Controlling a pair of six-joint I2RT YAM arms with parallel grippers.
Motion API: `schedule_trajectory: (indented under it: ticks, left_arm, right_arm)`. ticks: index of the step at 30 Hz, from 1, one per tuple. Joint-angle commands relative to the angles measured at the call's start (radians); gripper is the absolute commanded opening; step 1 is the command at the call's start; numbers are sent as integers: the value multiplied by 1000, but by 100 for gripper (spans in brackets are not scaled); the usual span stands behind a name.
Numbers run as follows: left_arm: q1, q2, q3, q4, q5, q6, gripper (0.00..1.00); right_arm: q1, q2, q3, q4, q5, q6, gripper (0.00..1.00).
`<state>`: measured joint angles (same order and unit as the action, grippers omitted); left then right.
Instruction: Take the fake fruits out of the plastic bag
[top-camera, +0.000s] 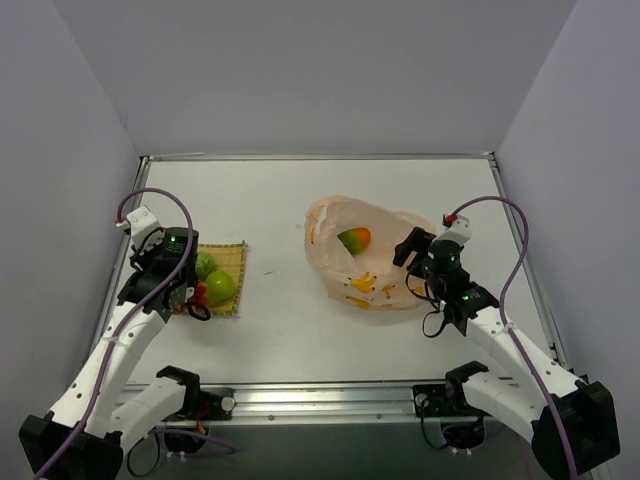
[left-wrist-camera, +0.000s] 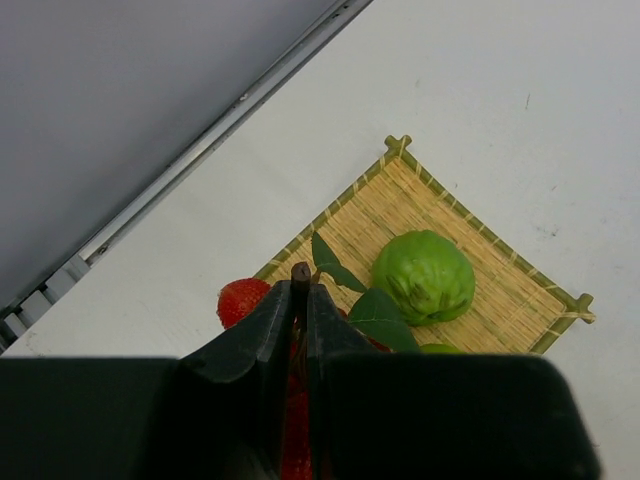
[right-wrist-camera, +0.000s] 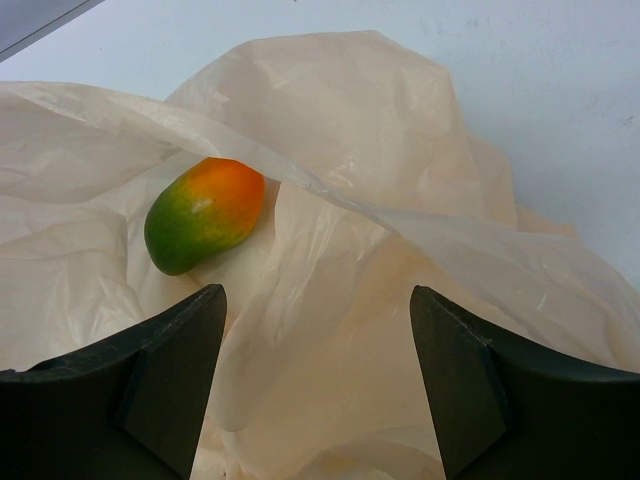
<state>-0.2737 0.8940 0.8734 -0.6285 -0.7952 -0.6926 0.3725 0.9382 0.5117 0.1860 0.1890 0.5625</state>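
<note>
Left hand (top-camera: 192, 298), seen from above, hangs high at the left edge of the woven mat (top-camera: 236, 258), its arm folded back. The right hand (top-camera: 406, 248) points into the plastic bag (top-camera: 385, 285), with the mango (top-camera: 354, 240) just beyond it.

Left wrist view: the fingers are pinched tight on the stem of the berry bunch (left-wrist-camera: 242, 300), a green fruit (left-wrist-camera: 425, 275) ahead-right. One berry overhangs the mat, so release may spill the bunch onto the counter (left-wrist-camera: 500, 90).

Right wrist view: this hand is spread wide and holds nothing. With the mango ahead-left among loose folds (thin film), closing could nip plastic too.
</note>
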Motion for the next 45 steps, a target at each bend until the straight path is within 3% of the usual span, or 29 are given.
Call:
schedule_trajectory:
  ticks: [1, 13, 14, 18, 22, 26, 40, 44, 45]
  left_arm:
    - [7, 45, 27, 87, 2, -21, 3]
    - [8, 213, 42, 101, -45, -50, 4]
    - [8, 218, 42, 102, -44, -53, 8]
    - [8, 223, 30, 115, -42, -56, 42]
    - [8, 209, 15, 139, -35, -53, 59]
    - [7, 197, 18, 156, -10, -44, 68]
    - [-5, 31, 47, 154, 155, 28, 75]
    - [-56, 8, 90, 165, 227, 25, 65]
    - [-120, 11, 101, 174, 241, 19, 61]
  right_arm:
    - [-7, -7, -10, 43, -8, -13, 70]
    - [-9, -10, -16, 43, -10, -12, 70]
    - [-7, -13, -18, 44, -10, -13, 70]
    - [-9, -16, -22, 44, -11, -12, 70]
    - [-10, -12, -22, 47, -11, -12, 70]
    - [-9, -16, -24, 47, -14, -10, 70]
    - [-7, -13, -21, 49, -14, -3, 71]
    - [-7, -18, -24, 47, -22, 8, 69]
    - [-7, -19, -25, 47, -25, 10, 68]
